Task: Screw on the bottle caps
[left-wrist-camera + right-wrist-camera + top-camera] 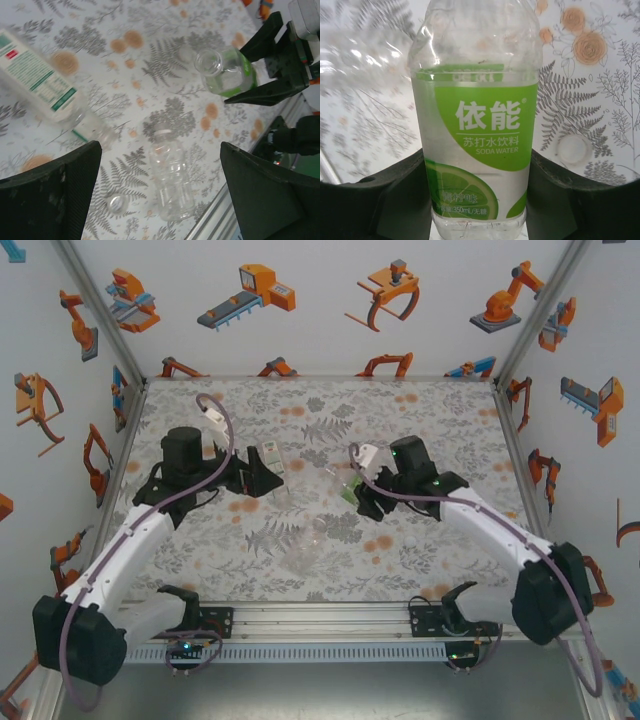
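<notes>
Right pincer (477, 162) clamps green-label bottle (475, 95), mouth toward left pincer (160, 150), spread wide.

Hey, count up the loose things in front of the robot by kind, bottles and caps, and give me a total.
Bottles: 3 (white-and-green-label bottle, green-label bottle, plain bottle)
Bottle caps: 2 that I can make out (pale cap, white cap)
Total: 5

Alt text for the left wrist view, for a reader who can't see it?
The right gripper grips an uncapped green-labelled bottle at upper right. On the floral table lie a white-and-green labelled bottle and a plain clear bottle, with a small cap beside it. The open left gripper frames the bottom.
</notes>
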Tool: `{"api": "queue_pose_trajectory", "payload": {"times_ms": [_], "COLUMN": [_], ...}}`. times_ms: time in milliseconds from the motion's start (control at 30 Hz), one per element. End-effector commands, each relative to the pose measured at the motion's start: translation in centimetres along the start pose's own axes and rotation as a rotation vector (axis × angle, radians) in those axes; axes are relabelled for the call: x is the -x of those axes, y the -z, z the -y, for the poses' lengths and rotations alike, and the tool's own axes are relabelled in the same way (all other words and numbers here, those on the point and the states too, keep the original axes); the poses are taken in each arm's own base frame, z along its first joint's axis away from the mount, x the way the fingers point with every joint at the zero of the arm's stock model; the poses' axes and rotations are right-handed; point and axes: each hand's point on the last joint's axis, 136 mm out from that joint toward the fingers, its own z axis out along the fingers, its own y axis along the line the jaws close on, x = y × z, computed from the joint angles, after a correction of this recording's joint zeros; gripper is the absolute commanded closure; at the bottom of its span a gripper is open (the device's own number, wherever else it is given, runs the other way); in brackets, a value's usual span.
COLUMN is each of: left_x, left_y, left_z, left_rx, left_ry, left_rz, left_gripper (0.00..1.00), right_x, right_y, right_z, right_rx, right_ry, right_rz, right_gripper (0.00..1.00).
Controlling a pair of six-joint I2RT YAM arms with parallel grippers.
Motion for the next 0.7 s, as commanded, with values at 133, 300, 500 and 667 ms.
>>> {"api": "queue_pose_trajectory", "payload": {"times_ms": [133, 300, 500, 667], "left_x": [3.5, 3.2, 2.5, 2.7], "left_y": [2.1, 3.4, 3.8, 3.6], "left_z": [7.0, 10.8, 14.8, 17.6], "left_rx": [-0.239, -0.382, -0.489, -0.554], "left_ry": [-0.091, -0.146, -0.227, -0.263], "left_rz": [0.281, 0.403, 0.45, 0.442], "left_gripper": [0.08, 0.08, 0.07, 0.05], "right_x": [6.0, 7.7, 9.6, 10.9], "right_y": [4.5, 7.0, 9.4, 10.1], "right_z": [-3.9, -5.9, -8.4, -10.6], "right_rx": [0.157, 0.248, 0.399, 0.451], "right_ry": [-0.212, -0.23, -0.227, -0.178], "right_rz": [0.388, 0.554, 0.735, 0.778], "right_gripper": [0.67, 0.68, 0.71, 0.72]}}
